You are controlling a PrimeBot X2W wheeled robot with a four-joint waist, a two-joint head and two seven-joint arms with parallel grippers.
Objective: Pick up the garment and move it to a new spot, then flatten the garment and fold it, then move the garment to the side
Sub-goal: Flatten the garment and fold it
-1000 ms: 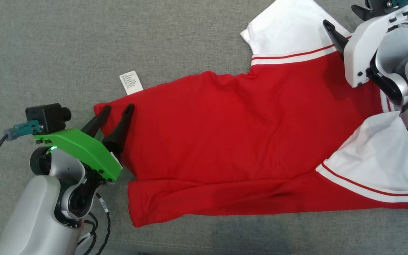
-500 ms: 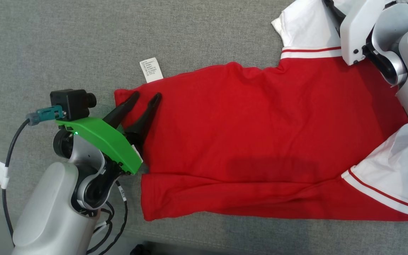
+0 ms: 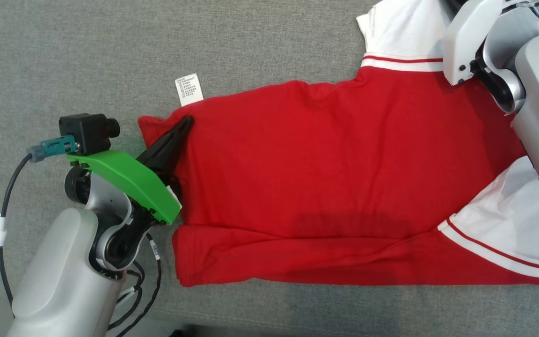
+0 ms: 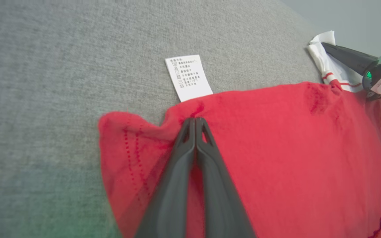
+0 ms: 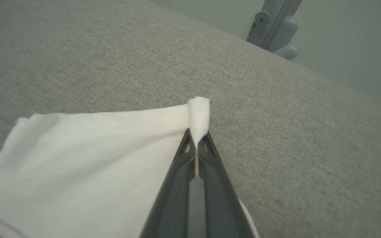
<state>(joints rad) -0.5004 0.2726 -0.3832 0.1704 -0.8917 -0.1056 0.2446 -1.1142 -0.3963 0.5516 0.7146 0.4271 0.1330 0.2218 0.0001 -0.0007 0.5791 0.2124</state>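
Lying flat on the grey table (image 3: 63, 47), the red garment (image 3: 321, 164) stretches from left to right in the head view. It has white sleeves (image 3: 400, 28) with thin red stripes. A small white label (image 3: 188, 89) sticks out from its top edge near the left end.

The left tool (image 4: 195, 121) is pinched tight on the red cloth just below that label, near the corner of the hem. Its two dark fingers (image 4: 177, 172) press together, and the cloth bunches up a little at their tips.

The right tool (image 5: 197, 140) is at the top sleeve. It is squeezed tight on the white sleeve edge, and a small roll of white cloth pokes out past its tips.

The lower part of the garment makes a long crease near the bottom edge. The other sleeve lies at the lower right.
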